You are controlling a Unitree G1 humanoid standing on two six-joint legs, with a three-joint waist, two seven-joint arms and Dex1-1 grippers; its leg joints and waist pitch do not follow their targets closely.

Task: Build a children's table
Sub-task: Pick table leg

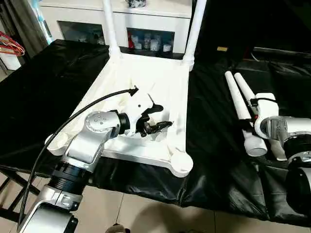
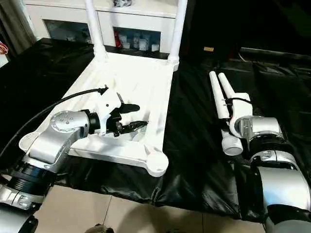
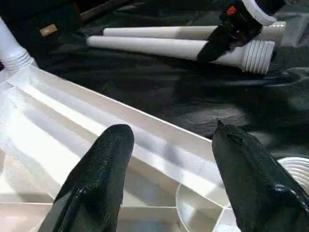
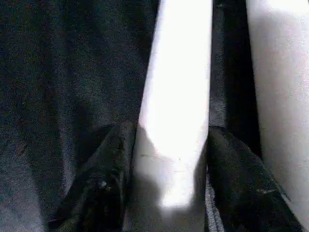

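The white children's table top [image 1: 146,73] lies upside down on the black-covered work table, ribbed side up. Two white legs [image 1: 109,24] [image 1: 195,29] stand in its far corner sockets. The near sockets [image 1: 181,162] [image 1: 58,141] hold nothing. My left gripper [image 1: 165,115] hangs open just above the ribs near the top's near right part, nothing between its fingers [image 3: 108,159]. Two loose legs [image 1: 237,97] [image 1: 244,87] lie side by side on the right. My right gripper [image 4: 169,130] is shut on the leg [image 4: 178,72] nearer the table top, which lies on the cover.
A white cabinet [image 1: 146,14] stands behind the work table. Red hangers [image 1: 9,43] sit at the far left. A black cable [image 1: 73,114] arcs over my left forearm. The work table's front edge [image 1: 146,187] runs just below the table top, with tiled floor beneath.
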